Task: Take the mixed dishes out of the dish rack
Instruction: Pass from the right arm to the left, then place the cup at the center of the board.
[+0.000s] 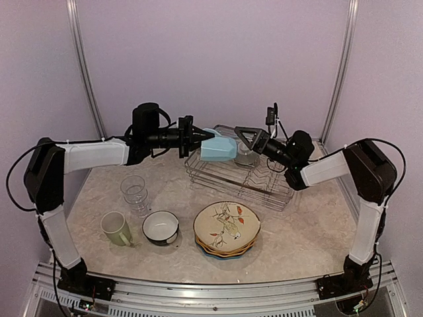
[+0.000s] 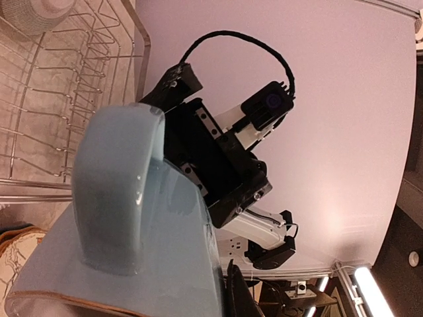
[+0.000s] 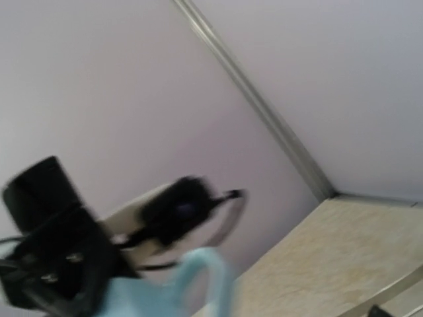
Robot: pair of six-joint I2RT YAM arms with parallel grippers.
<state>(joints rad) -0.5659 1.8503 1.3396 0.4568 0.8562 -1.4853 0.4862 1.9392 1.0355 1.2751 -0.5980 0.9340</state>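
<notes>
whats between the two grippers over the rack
The light blue mug, held by the left gripper, with the open right gripper at its other side; seen in the top view.

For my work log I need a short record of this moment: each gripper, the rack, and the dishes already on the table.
dish rack: one pale round dish inside
left gripper: shut on the light blue mug, at the rack's left end
right gripper: open, empty, beside the mug
on table: clear glasses, pale green mug, bowl, plate stack, bird-print on top
</notes>
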